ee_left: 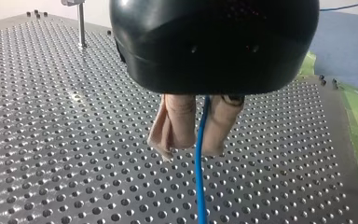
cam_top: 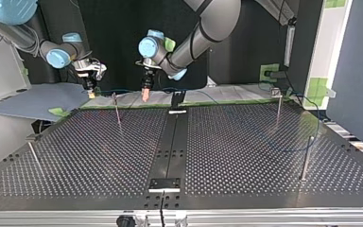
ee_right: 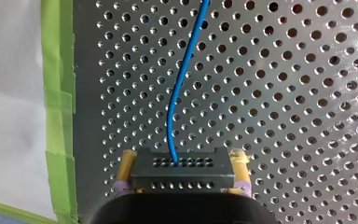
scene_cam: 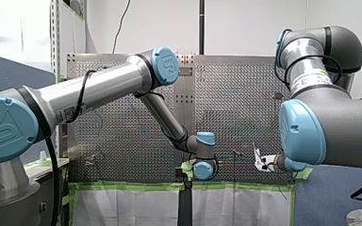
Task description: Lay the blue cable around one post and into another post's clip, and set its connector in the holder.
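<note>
In the left wrist view, the blue cable (ee_left: 199,186) runs down between the beige pads (ee_left: 177,123) of my left gripper (ee_left: 191,151), which is shut on it above the perforated table. In the right wrist view, the yellow-padded right gripper (ee_right: 183,156) is shut on the black connector (ee_right: 179,172), and the cable (ee_right: 182,79) curves away from the connector over the plate. In the top view, both grippers hover at the table's far edge, my right gripper (cam_top: 91,91) at the left and my left gripper (cam_top: 145,96) near the middle, with a thin post (cam_top: 117,111) between them.
More posts stand at the top view's right (cam_top: 279,106), near right (cam_top: 306,158) and near left (cam_top: 33,153). A black bracket (cam_top: 165,184) sits at the near edge on the centre strip. Green tape (ee_right: 58,107) lines the table's far edge, with a blue mat (cam_top: 42,101) beyond it.
</note>
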You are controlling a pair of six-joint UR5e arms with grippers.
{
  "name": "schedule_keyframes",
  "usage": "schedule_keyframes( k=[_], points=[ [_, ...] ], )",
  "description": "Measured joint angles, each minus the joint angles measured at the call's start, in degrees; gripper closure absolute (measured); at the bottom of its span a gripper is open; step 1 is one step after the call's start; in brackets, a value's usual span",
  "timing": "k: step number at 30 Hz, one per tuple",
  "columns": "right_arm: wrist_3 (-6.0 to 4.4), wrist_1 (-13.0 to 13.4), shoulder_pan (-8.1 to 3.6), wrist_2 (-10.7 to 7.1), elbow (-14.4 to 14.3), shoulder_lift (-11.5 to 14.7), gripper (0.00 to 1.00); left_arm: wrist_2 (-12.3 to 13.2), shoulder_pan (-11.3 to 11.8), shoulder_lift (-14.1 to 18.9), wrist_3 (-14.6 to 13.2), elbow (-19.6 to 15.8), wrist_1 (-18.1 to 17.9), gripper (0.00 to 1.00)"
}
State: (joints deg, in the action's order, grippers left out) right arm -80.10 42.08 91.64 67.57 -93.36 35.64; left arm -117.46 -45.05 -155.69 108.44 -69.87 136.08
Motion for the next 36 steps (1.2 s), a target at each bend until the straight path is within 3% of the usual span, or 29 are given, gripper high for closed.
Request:
schedule_keyframes(
  k=[17, 36],
  points=[
    [-0.46, -2.1, -0.2, 1.29, 3.0, 0.0, 1.0, 2.9, 2.1, -0.1, 1.0, 0.0, -1.2, 0.76],
    [-1.19, -3.5, -1.21, 1.61, 4.4, 0.0, 1.0, 3.8, 3.0, -0.1, 1.7, 0.0, -1.5, 0.76]
  ],
)
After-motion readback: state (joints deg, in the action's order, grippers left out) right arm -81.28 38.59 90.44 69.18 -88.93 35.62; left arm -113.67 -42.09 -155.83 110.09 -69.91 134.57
